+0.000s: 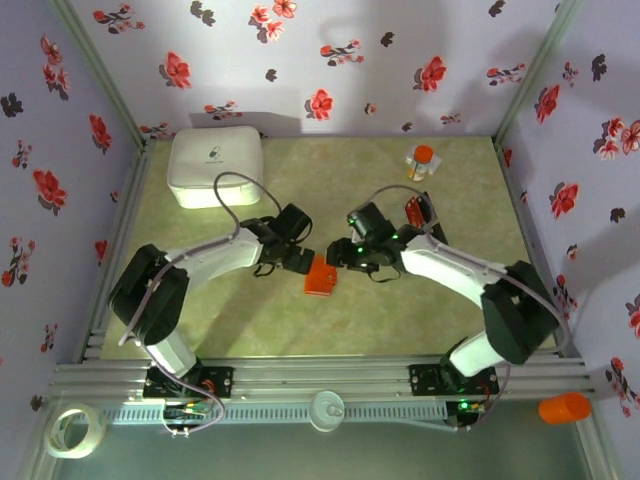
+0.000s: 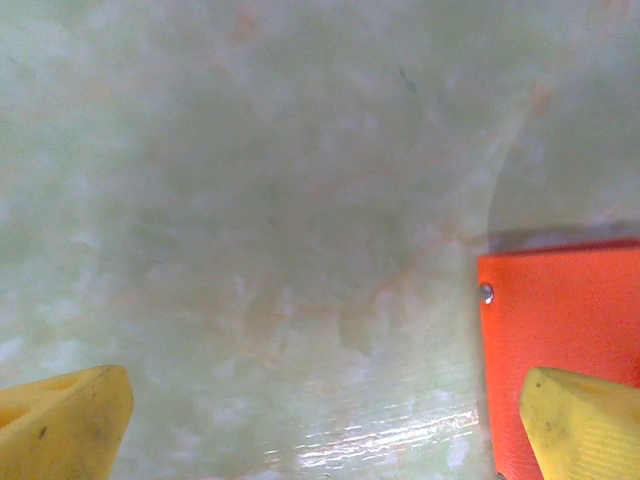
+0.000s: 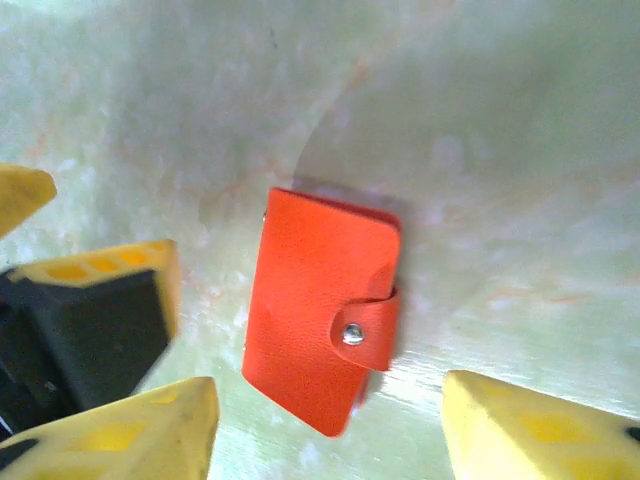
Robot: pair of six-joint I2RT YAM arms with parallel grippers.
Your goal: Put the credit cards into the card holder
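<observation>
Lying flat on the pale green, marbled, faintly glossy tabletop, the small orange-red, grainy, leather-like card holder sits at mid-table between the two arms. It is folded shut, and its rounded strap wraps over one edge and is fastened by a small metal snap stud.

The right gripper hovers above the holder with its blunt yellow fingers spread wider than the wallet. It grips nothing, and neither finger appears to touch the cover. The left gripper stands at its widest just beside the holder's edge, also empty. One yellow fingertip overlaps the orange cover in its wrist view, but whether it presses on the cover cannot be told.

The work on the holder looks finished, since it is closed and both empty grippers are leaving it. The next move probably calls for drawing both arms back to their sides, leaving the holder shut where it lies. The cover looks stiff and the tabletop slick, so an unpinned holder would likely slide rather than open.

A few small flat red and dark pieces, probably the credit cards, lie near the right arm, too small to count. Thin, glossy cards lying flush on the table would likely be hard to lift by an edge.
</observation>
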